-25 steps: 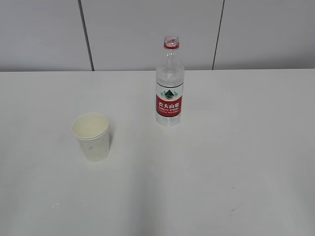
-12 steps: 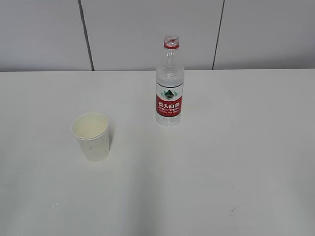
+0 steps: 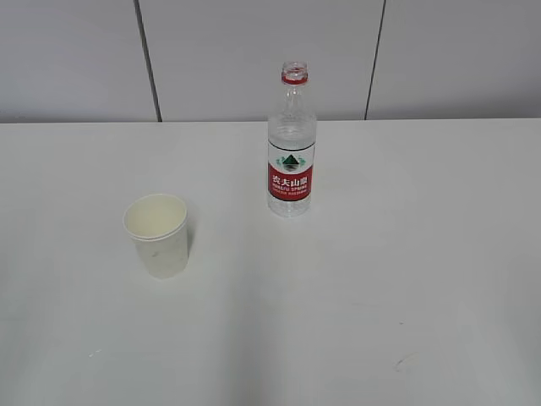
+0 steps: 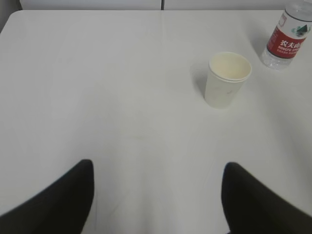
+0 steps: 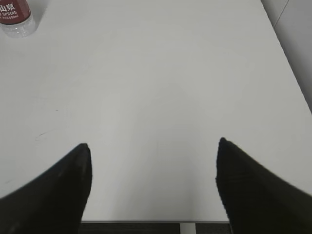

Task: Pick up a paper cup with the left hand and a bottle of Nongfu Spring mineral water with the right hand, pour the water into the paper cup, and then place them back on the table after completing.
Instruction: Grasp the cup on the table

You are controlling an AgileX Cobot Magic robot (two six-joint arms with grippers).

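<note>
Large plain white tabletop [image 3: 406,279], faint scuffs, fills all views. Clear plastic water bottle w/ red-and-white label and red neck ring [image 3: 292,139] upright, cap off, toward far centre of table. Cream paper cup [image 3: 157,234] upright, mouth up, nearer the camera and to bottle's left; well apart from it, not touching. Looks like two cups nested, can't confirm.

Left black two-finger gripper [image 4: 156,200]: fingers spread wide, nothing between them, hanging over bare table. In left wrist view, cup [image 4: 226,79] ahead and off to the right of the finger gap; bottle [image 4: 287,36] further right, at frame corner. So left arm clearly nearer the cup, but not lined up w/ it.

Right black two-finger gripper [image 5: 153,190]: also spread wide, empty, near table's front-right edge. In right wrist view, only bottle base [image 5: 15,17] visible, far ahead and hard left of the gap.

Judgement: task at start, nothing grasped. Both targets' long axes vertical, so side-on grasps suit. Next move prob. forward plus inward for each arm: left swinging right to centre on cup, right swinging left toward bottle. Risk: thin cup crushing or tipping if approached off-centre.
</note>
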